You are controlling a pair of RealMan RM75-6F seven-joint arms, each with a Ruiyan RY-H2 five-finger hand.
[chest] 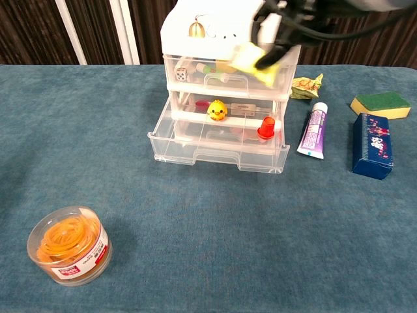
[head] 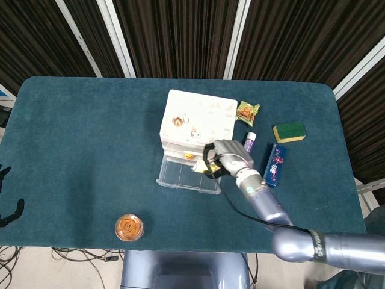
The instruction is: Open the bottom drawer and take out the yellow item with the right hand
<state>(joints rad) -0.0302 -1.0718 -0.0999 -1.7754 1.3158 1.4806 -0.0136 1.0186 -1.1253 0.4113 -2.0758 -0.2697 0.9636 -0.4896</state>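
Note:
The white three-drawer unit [head: 198, 117] [chest: 228, 39] stands at mid-table with its clear bottom drawer [head: 188, 176] [chest: 218, 147] pulled out. My right hand [head: 227, 158] [chest: 287, 23] holds the yellow item [head: 201, 167] [chest: 251, 60], a flat pale-yellow piece, lifted above the drawer's right side, level with the top drawer in the chest view. A red piece [chest: 266, 128] stays in the open drawer. Only dark fingertips of my left hand [head: 9, 208] show at the table's left edge, spread and holding nothing.
A yellow chick toy [chest: 217, 109] sits in the middle drawer. Right of the unit lie a purple tube [chest: 313, 130], a blue box [chest: 371, 145], a green-yellow sponge [chest: 381, 102] and a snack packet [chest: 305, 85]. A tub of rubber bands [chest: 68, 244] stands front left.

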